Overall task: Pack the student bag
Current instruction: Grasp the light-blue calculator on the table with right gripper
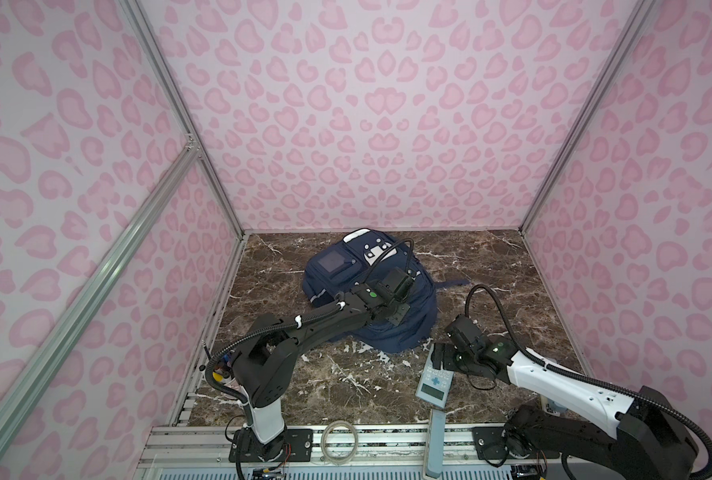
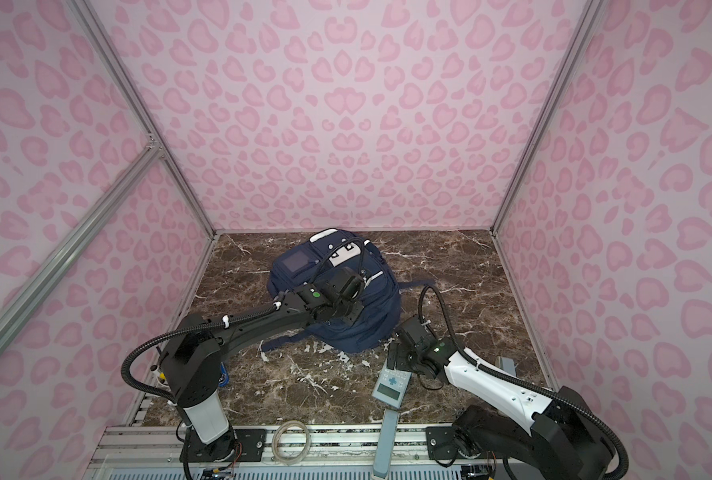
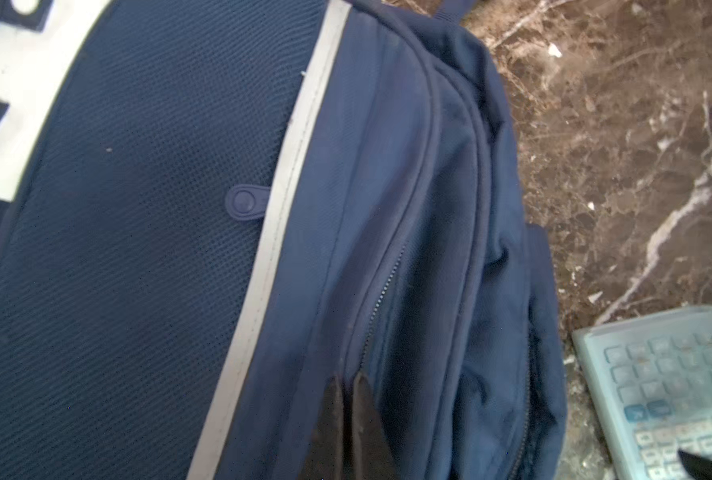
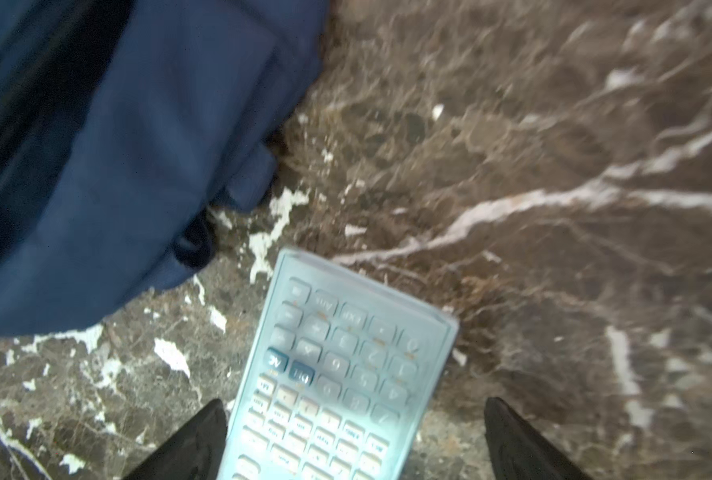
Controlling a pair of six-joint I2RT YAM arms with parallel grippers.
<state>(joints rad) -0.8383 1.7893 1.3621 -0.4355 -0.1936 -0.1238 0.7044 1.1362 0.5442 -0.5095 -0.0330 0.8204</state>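
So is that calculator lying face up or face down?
Face up: the calculator shows its keys and display, lying flat on the marble table.

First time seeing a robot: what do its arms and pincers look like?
Both arms are black and jointed, each with one white section: the left arm near its base, the right arm along its long link. Each carries a ribbed black cable hose and a green wrist light. The left gripper and right gripper have flat black tapering fingers.

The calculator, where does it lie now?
In a top view the calculator lies on the marble table, front right, just before the student bag, between the open jaws of the right pincer.
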